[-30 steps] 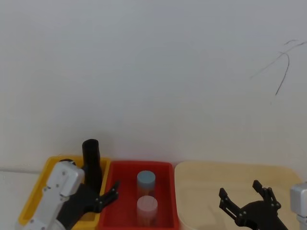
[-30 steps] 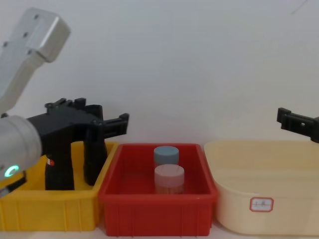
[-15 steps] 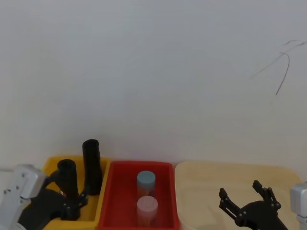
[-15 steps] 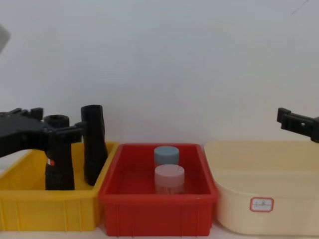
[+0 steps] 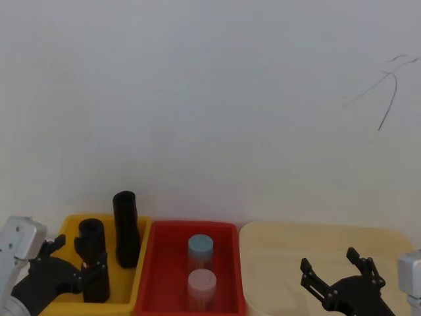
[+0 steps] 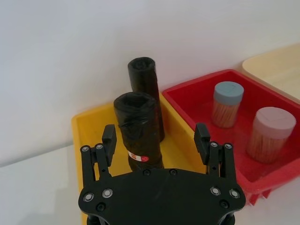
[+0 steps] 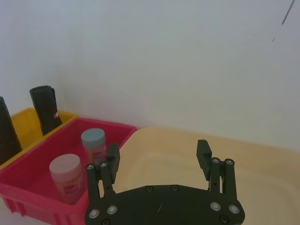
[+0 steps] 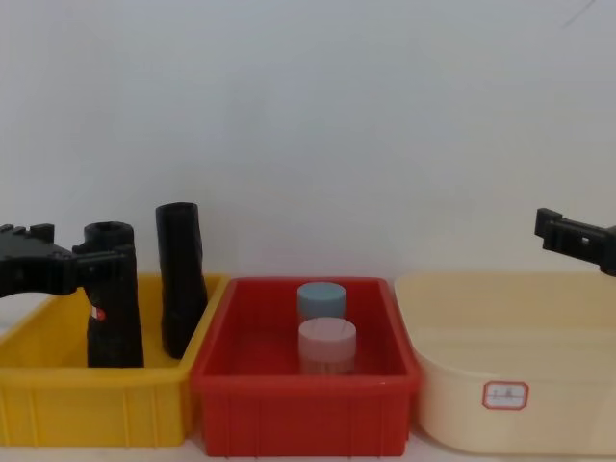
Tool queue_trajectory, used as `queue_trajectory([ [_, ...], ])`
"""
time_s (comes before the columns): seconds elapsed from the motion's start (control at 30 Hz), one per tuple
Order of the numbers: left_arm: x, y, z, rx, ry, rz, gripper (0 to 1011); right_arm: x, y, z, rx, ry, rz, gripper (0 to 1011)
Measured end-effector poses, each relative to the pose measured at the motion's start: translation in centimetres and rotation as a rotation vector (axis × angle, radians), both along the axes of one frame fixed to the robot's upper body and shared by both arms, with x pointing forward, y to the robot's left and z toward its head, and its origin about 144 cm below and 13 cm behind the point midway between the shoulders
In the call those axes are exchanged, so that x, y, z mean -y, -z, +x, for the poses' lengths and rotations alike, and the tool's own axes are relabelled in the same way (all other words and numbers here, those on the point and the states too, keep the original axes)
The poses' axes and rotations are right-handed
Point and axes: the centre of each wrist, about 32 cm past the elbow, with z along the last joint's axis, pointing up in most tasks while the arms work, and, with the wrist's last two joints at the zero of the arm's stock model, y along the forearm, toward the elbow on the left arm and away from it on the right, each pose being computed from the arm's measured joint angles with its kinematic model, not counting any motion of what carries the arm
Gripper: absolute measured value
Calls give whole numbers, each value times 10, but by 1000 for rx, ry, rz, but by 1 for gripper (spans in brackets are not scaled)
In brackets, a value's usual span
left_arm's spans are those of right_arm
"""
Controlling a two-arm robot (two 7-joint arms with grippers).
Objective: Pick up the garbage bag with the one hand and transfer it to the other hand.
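Observation:
The garbage bag [image 8: 114,298], a black roll with a small red spot low on its side, stands upright in the yellow bin [image 8: 91,395]. It is the nearer of two rolls [image 5: 93,260] [image 6: 138,133]. A second black roll [image 8: 180,279] stands just behind it. My left gripper [image 5: 71,258] is open at the bin's left front, pointing at the garbage bag. In the left wrist view its fingertips [image 6: 109,134] flank the bag's line but stop short of it. My right gripper [image 5: 337,270] hangs open over the beige basin [image 5: 316,240], with nothing between its fingers [image 7: 203,151].
A red bin [image 8: 303,395] between the yellow bin and the basin holds a blue-lidded jar [image 8: 320,300] and a pink-lidded jar [image 8: 326,345]. A white wall rises close behind all three containers.
My left arm has drawn back to the left and lowered, from over the edge between the yellow and red bins to the front of the yellow bin. The right gripper has stayed still.

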Motion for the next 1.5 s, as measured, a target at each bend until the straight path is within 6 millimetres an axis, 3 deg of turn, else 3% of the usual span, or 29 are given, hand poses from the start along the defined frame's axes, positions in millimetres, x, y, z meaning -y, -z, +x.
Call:
queue_trajectory([
  [1.13, 19, 12, 58, -59, -70, 45, 1002, 0, 0, 0, 0, 0, 0, 1001],
  [1.5, 23, 13, 64, -58, -74, 53, 779, 0, 0, 0, 0, 0, 0, 1001],
])
